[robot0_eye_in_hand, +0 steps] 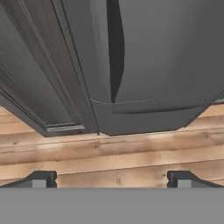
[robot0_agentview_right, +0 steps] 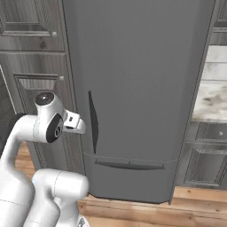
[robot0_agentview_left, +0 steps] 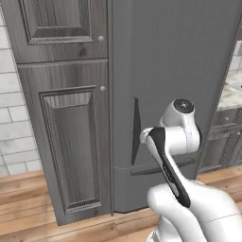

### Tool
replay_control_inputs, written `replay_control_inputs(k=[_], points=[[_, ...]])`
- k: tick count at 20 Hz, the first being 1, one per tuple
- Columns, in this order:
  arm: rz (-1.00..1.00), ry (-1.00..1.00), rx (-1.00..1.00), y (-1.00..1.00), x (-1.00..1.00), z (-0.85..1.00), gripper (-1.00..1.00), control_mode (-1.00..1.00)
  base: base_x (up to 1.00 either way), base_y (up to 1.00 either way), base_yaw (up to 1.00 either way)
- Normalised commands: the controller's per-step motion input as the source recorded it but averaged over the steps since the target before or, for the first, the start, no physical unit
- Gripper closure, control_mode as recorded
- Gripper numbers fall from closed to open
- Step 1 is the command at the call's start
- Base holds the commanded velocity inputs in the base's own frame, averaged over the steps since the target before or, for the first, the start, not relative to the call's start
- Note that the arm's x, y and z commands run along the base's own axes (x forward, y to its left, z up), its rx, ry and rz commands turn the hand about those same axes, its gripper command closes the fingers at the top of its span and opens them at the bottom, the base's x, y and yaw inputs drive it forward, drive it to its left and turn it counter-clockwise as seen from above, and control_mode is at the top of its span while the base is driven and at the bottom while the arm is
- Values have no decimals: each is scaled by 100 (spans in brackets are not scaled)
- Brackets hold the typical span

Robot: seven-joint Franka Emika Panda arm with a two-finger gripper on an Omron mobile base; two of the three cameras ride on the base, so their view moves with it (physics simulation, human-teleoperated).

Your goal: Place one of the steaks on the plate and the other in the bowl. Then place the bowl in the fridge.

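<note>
1. The fridge (robot0_agentview_left: 179, 71) is a tall, flat slab of matte grey, plain and smooth, with its door closed; in the right base view it takes up the centre, from 12 o'clock down to 6.
2. It carries two dark handles: one slim vertical handle (robot0_agentview_right: 92, 122), tapered at both ends, and one low horizontal handle (robot0_agentview_right: 128, 166) on the drawer front beneath it.
3. At 9 o'clock of the fridge stand two wood-grain cabinet doors (robot0_agentview_left: 71, 142), stacked, each with a raised panel and a small round knob.
4. The floor (robot0_eye_in_hand: 113, 153) is pale wooden planking.
5. A marbled counter (robot0_agentview_right: 210, 104) sits at 3 o'clock.
6. The gripper (robot0_eye_in_hand: 112, 179) is spread wide and holds nothing, facing the fridge's lower edge.
</note>
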Motion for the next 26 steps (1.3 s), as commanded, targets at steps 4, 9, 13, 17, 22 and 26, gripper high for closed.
replay_control_inputs(k=[4,9,13,17,22,26], points=[[23,0,10,-43,59,0,-100,-100,0,0,0],[10,0,1,-4,32,-3,-100,-100,0,0,0],[3,-2,0,2,33,-11,-100,-100,0,0,0],[-2,0,-3,0,45,-27,-100,-100,0,0,0],[-8,0,-7,2,45,-31,-100,-100,0,0,0],[-4,0,-1,10,28,-7,-100,-100,0,0,0]])
